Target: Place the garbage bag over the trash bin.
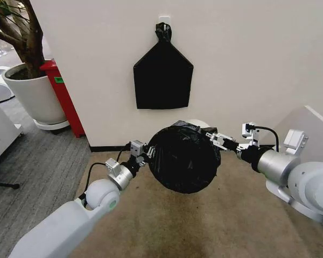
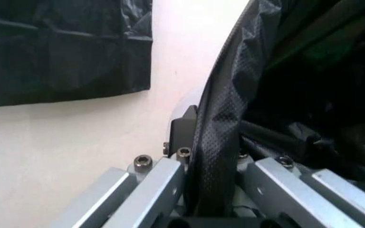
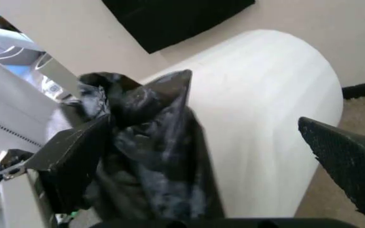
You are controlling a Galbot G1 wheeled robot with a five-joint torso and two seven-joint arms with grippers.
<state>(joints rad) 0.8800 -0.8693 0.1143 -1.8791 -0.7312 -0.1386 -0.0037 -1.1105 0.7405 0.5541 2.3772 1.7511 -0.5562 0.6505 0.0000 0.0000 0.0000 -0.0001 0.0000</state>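
Wall-hung black bundle (image 1: 162, 75) behind garbage bag (image 1: 183, 157); plant pot (image 1: 35, 97) apparently clear

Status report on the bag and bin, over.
Left gripper shut on garbage bag; right gripper open at the bag's opposite edge. Bag mouth spread over trash bin. Nothing in the way.

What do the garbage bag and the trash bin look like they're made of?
The garbage bag: thin glossy black plastic film, judging by its crinkles, sheen and fine embossed texture in the left wrist view. The trash bin: probably rigid plastic, cream-white and smooth with a matte finish; its wall looks evenly curved and unwrinkled.
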